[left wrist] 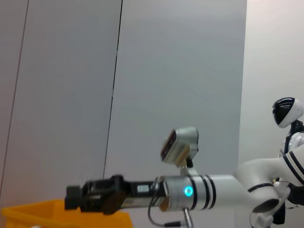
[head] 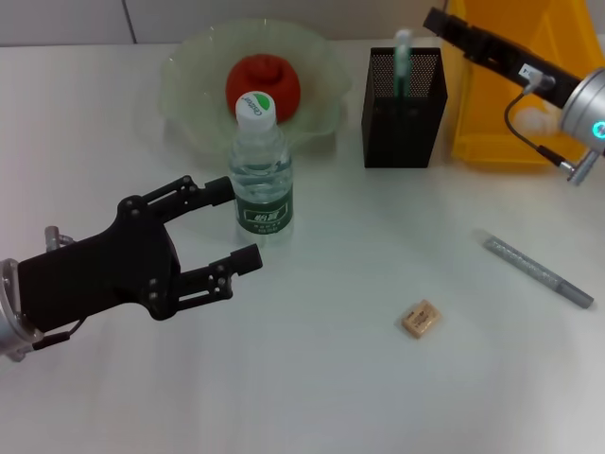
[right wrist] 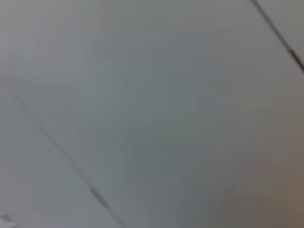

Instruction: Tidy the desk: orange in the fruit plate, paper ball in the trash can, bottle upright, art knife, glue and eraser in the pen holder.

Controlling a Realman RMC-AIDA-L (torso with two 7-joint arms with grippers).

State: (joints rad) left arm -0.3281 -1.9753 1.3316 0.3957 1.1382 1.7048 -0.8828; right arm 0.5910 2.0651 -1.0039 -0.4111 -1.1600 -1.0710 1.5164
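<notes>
The bottle (head: 262, 180) stands upright on the desk (head: 312, 378). My left gripper (head: 240, 224) is open just to its left, fingertips close to the label. The orange (head: 264, 83) lies in the fruit plate (head: 189, 85). The mint-green art knife (head: 402, 57) sticks up out of the pen holder (head: 404, 113). On the desk at the right lie the grey glue (head: 539, 271) and the tan eraser (head: 420, 319). My right gripper (head: 442, 21) hovers at the back right over the yellow trash can (head: 501, 113). A whitish lump (head: 536, 120) inside it looks like the paper ball.
The left wrist view shows my right gripper (left wrist: 71, 198) above the trash can's yellow rim (left wrist: 28, 213), with a grey wall behind. The right wrist view shows only a blank grey surface. Open desk lies between the bottle and the eraser.
</notes>
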